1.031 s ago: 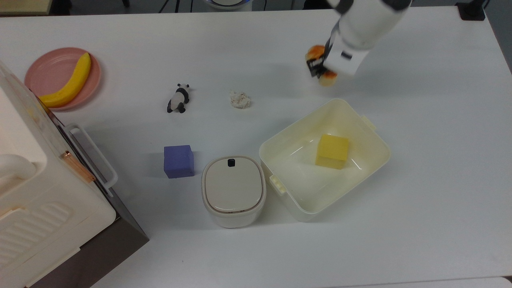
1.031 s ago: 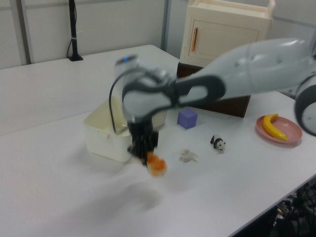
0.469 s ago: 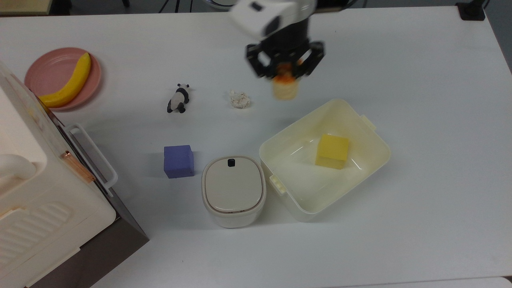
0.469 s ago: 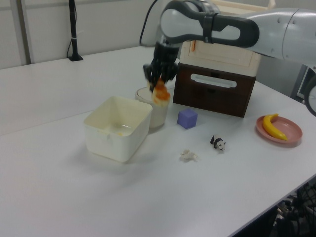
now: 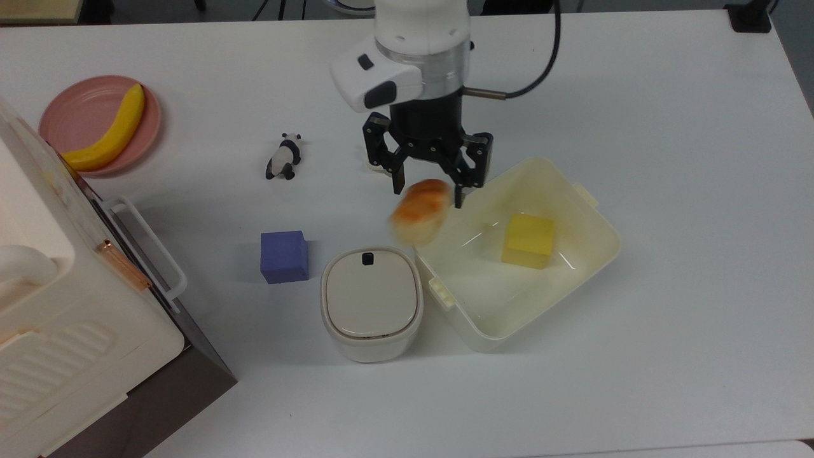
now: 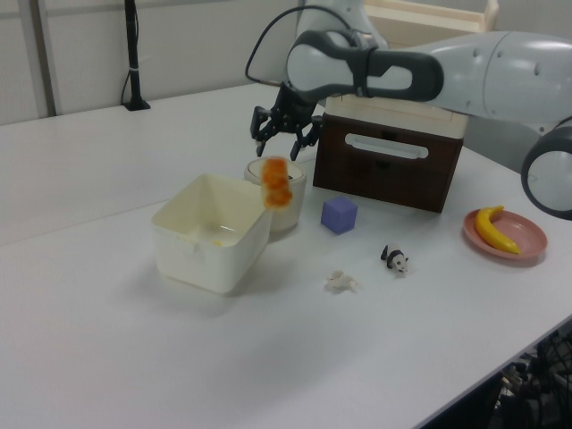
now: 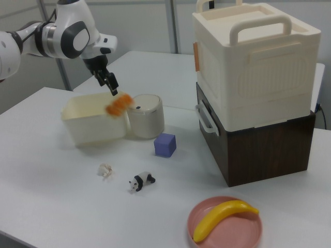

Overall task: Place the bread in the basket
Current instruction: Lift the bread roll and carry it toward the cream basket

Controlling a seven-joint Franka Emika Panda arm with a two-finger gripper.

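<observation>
The bread is in mid-air, blurred, just below the spread fingertips of the pincer and apart from them — nothing grips it. In the top view it hangs mostly outside the basket at the rim of its left corner, close to the lidded bin; in the left view the bread shows above the basket's far wall, and in the right view the bread sits at the basket's right end, below the pincer. It is not fully inside the rim line but straddling it in the top view.

The pincer stands wide, holding nothing. A yellow cube already lies inside the basket, well to the top view's right of the loaf.

Judging by its look, the loaf is a light toy, probably hollow or foam, with a glossy, bumpy orange top and a pale, smoother body. It is likely to bounce or roll off a hard rim rather than settle. Should it need picking up again, the best hold would be across its short width at the middle, fingers on the pale flanks and off the slick glaze.

Farther out on the tabletop lie a purple cube, a toy panda and a banana on a pink plate.
</observation>
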